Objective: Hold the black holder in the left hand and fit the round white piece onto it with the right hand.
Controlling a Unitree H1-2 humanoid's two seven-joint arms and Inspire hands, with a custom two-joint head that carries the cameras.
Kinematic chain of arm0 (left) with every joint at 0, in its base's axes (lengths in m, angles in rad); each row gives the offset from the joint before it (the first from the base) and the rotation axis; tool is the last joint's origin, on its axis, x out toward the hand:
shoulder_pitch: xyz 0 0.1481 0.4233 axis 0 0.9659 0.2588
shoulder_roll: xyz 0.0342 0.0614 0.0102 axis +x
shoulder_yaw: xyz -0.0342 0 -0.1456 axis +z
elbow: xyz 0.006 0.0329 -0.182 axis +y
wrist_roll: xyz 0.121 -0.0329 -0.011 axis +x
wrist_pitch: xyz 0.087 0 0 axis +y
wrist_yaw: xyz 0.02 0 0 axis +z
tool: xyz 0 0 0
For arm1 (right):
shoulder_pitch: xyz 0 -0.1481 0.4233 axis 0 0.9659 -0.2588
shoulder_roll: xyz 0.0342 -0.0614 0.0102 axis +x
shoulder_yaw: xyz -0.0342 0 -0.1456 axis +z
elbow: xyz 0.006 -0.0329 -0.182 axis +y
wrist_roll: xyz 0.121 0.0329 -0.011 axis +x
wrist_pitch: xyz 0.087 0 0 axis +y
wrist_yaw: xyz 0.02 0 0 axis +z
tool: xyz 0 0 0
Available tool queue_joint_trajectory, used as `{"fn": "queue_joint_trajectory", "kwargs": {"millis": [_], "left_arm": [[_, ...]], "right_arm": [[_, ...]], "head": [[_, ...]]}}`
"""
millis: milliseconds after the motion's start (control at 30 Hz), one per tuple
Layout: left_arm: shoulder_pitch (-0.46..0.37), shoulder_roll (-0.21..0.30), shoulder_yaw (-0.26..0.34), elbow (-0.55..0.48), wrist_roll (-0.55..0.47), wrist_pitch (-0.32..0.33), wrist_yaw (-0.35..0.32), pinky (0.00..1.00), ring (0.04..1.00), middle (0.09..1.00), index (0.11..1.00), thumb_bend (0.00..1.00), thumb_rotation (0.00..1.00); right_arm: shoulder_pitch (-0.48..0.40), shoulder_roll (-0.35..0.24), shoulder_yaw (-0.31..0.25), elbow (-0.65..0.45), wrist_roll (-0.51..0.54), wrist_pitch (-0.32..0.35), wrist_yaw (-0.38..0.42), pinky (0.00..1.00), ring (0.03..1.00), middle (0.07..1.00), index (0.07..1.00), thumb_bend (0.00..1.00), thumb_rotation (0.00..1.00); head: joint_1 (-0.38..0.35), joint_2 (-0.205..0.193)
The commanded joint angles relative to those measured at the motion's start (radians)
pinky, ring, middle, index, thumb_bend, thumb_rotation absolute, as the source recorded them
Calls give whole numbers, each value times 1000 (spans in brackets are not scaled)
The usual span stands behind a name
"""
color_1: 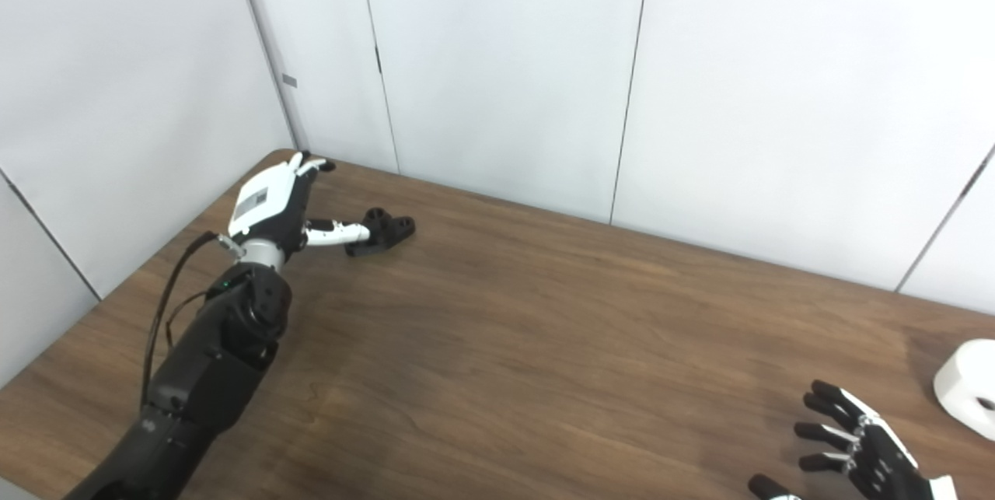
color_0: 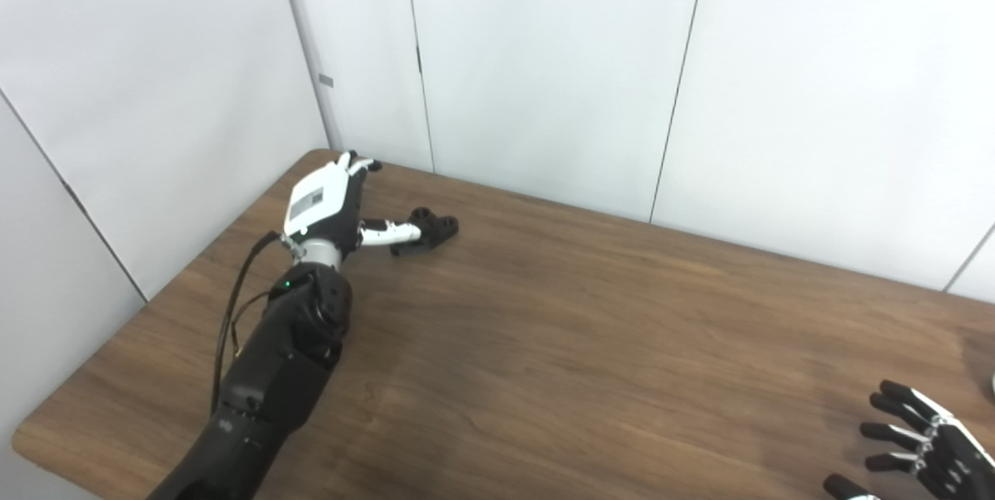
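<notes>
The black holder (color_1: 382,230) lies at ten o'clock touching the spread left hand's (color_1: 272,204) thumb; the right hand (color_1: 859,449), spread, hovers near the round white piece (color_1: 966,387) at four o'clock.

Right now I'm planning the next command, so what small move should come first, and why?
Probably move the left hand over the black holder: only its thumb reaches the holder, which lies unlifted on the table. The right hand is open, short of the round white piece.
</notes>
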Motion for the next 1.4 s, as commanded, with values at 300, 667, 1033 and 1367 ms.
{"fn": "queue_joint_trajectory", "kwargs": {"millis": [300,667,1033,1367], "left_arm": [[-40,28,-25,41,0,3,16,949,1000,1000,854,1000,425],[-37,43,-84,86,45,1,26,957,1000,1000,841,994,382],[-59,31,-100,140,31,-21,51,978,1000,1000,819,986,377],[-91,21,-117,192,30,-20,74,930,1000,1000,813,974,368]], "right_arm": [[-6,-5,-10,-57,10,-3,0,542,697,794,798,630,157],[-1,-6,-8,-69,-2,5,-1,555,703,802,806,630,150],[5,-1,-5,-100,-13,39,-2,556,702,797,803,630,149],[9,-1,-6,-113,-9,48,-1,557,702,800,805,626,133]], "head": [[-3,5],[-10,10],[-23,17],[-27,18]]}}
